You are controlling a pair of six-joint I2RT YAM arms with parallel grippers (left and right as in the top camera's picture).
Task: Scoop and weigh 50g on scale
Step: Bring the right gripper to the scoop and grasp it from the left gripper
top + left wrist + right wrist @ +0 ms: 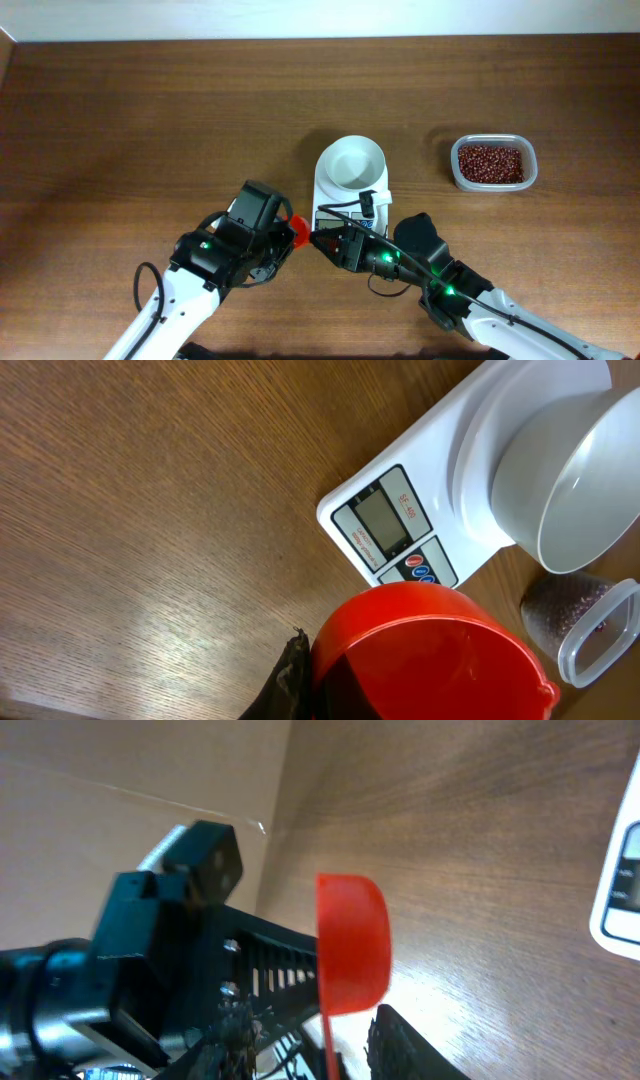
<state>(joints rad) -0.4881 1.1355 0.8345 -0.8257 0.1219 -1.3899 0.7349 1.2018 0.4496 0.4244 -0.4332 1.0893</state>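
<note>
Left gripper (285, 238) pinches an orange-red plastic scoop (298, 229) just short of the white digital scale (350, 188), handle between the right gripper's (322, 243) jaws—closure unclear—so seat that grip before releasing; red-brown beans (490, 163) lie well to its right.

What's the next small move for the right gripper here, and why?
Probably close the right gripper firmly on the red scoop: its handle sits between the right fingers, the left gripper is shut on it, and the white bowl on the scale is empty.

Bowl (351, 163) on scale (326, 196) — tub (531, 165) holding beans (490, 163) well right; scoop (298, 231) before scale's left corner.
</note>
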